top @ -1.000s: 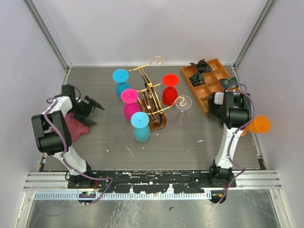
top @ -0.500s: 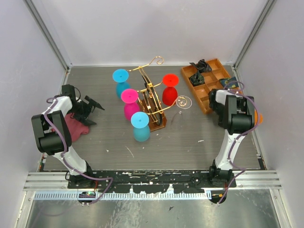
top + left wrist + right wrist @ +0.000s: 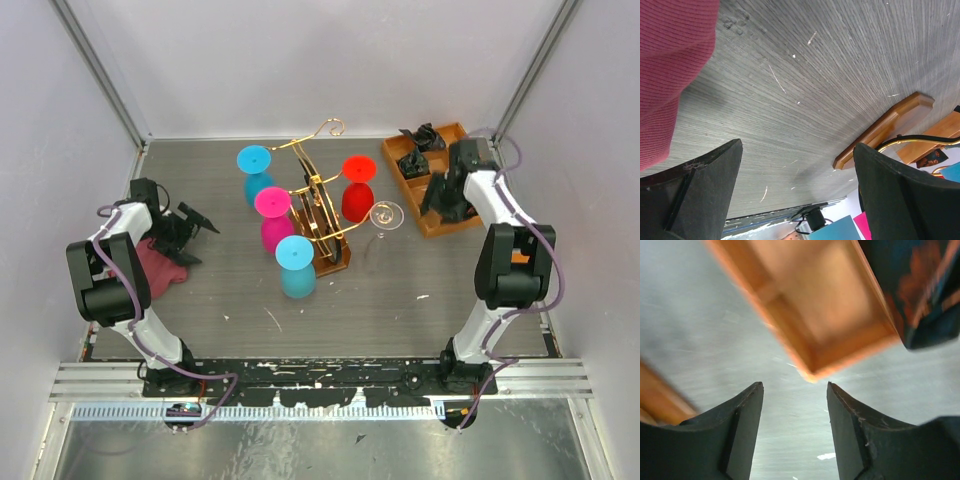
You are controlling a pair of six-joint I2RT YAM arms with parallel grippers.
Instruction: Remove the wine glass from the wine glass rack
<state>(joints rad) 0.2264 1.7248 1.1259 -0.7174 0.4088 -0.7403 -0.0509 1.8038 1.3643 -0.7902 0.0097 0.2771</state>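
Note:
The wine glass rack (image 3: 318,200) stands mid-table, a gold wire frame on a brown base (image 3: 885,130). Upside-down wine glasses hang on it: a teal one (image 3: 256,176), a pink one (image 3: 273,216) and a blue one (image 3: 296,266) on its left side, a red one (image 3: 357,190) on its right. Its right scroll arm (image 3: 386,215) holds a clear glass. A sliver of an orange glass (image 3: 519,263) shows behind the right arm. My right gripper (image 3: 437,196) hovers open over the tray's near corner (image 3: 815,340), holding nothing (image 3: 795,387). My left gripper (image 3: 195,222) rests wide open and bare (image 3: 799,145), left of the rack.
The orange-brown compartmented tray (image 3: 455,215) lies at the back right with dark packets (image 3: 418,150) in it; one packet (image 3: 920,290) is close to my right fingers. A maroon cloth (image 3: 160,265) lies under the left arm. Walls close in on three sides.
The right arm has swung from the right wall, where it held the orange glass, forward and left over the tray. Its jaws have opened and the glass stays behind. The left arm has not moved.

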